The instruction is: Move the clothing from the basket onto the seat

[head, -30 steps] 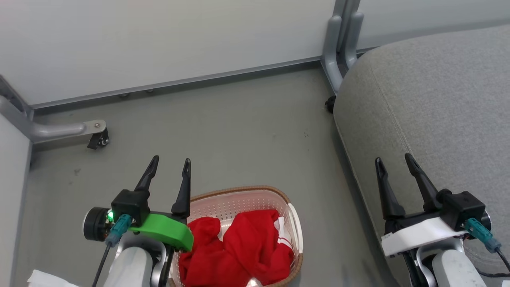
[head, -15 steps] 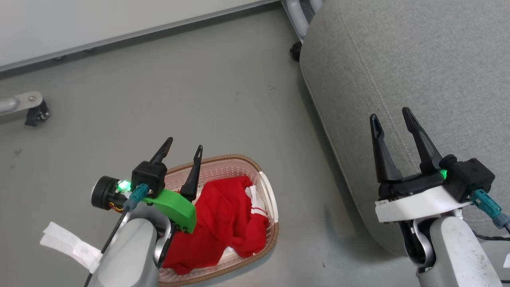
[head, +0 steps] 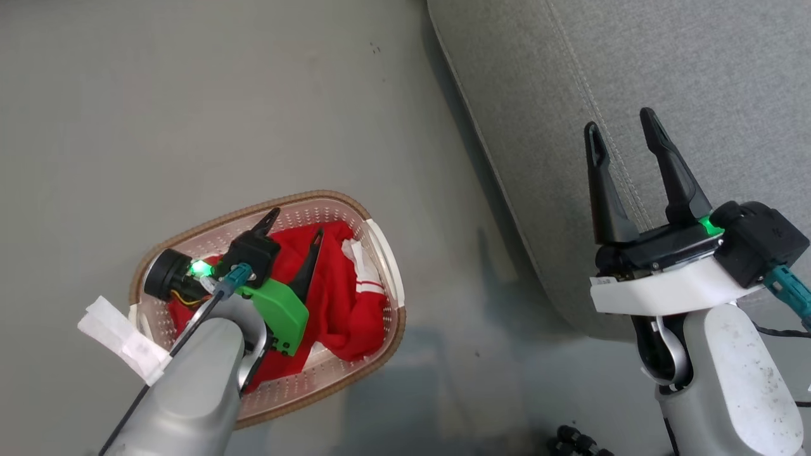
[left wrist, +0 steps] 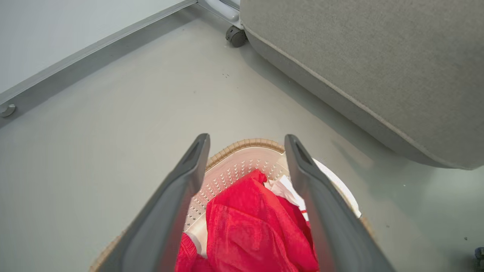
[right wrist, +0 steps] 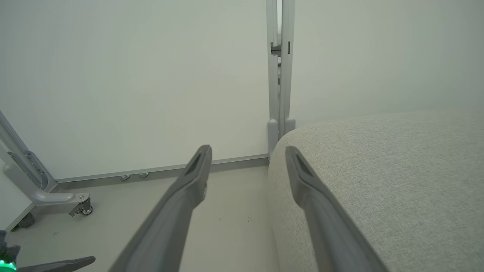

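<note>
two bright red soft fabric garments with white stripes and trim lie bunched inside the small cream-white perforated plastic basket with a brown woven-look rim. the basket stands on the grey floor beside the large light-grey upholstered seat cushion; nothing red lies on the part of the cushion in view

change noted over the last second: the head camera has tipped downward, so the whole scene has shifted in its view; that is no move of the basket. measured against the basket, the left gripper has passed from the basket's left rim to a position over the red heap. its fingers are spread wide with nothing between them, and the fabric shows through the gap in the left wrist view. contact with the cloth cannot be confirmed

the right gripper, likewise parted and empty, is held over the cushion's edge as before

assessment: the first pick is being approached and no garment is lifted yet; the left jaws want lowering into the heap and closing
</note>
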